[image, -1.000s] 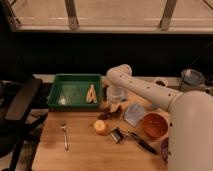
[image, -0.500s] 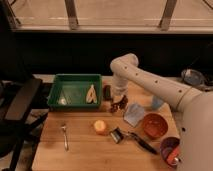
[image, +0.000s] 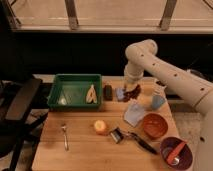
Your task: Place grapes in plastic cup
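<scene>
1. Camera view. One wooden table (image: 80, 152), light plank top, carrying the items listed below.
2. One white robot arm (image: 150, 55), entering from 3 o'clock and bending down over the far half of the table.
3. One gripper (image: 131, 87), at the arm's end, pointing down, at about 1 o'clock from the table's middle. It sits right at the grapes. How wide it stands cannot be told, but it has hold of them.
4. The grapes (image: 133, 93), a dark red lumpy cluster directly beneath the gripper and outside the cup. They are lifted, hanging from the gripper.
5. One plastic cup (image: 158, 102), light blue and upright, at 4 o'clock from the grapes, near but apart.
6. One flat blue block (image: 120, 93), just beside the grapes at 9 o'clock.
7. One dark brown block (image: 107, 92), at 9 o'clock from the blue block, beside the bin.
8. One green bin (image: 70, 92), at the far left, with a pale tan object (image: 91, 95) in its right part.
9. One pale blue cloth (image: 133, 114), at 6 o'clock from the grapes.
10. One orange bowl (image: 154, 126), at 6 o'clock from the plastic cup.
11. One orange fruit (image: 100, 127), at the table's middle.
12. One purple bowl (image: 175, 163), at the near right corner.
13. One metal utensil (image: 65, 136), at 8 o'clock from the orange fruit.
</scene>
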Controlling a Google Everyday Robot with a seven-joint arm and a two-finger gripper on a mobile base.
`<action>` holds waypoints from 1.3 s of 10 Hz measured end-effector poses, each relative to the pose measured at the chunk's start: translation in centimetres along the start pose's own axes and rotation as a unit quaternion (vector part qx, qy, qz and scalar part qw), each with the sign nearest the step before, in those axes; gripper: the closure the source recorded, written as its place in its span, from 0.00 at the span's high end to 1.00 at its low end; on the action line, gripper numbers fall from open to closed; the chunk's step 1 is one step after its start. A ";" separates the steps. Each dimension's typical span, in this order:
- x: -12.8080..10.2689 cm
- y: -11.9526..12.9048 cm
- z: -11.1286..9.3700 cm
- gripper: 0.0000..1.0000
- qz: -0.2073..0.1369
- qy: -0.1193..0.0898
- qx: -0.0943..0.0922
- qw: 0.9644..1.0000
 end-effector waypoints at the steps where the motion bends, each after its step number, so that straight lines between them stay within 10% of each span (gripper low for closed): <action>1: 2.0 0.0 -0.8 0.00 0.017 0.003 0.005 1.000; 6: 10.8 0.5 -2.4 0.00 0.106 0.023 0.005 0.994; 13: 11.2 0.2 -2.3 0.00 0.116 0.023 0.002 0.993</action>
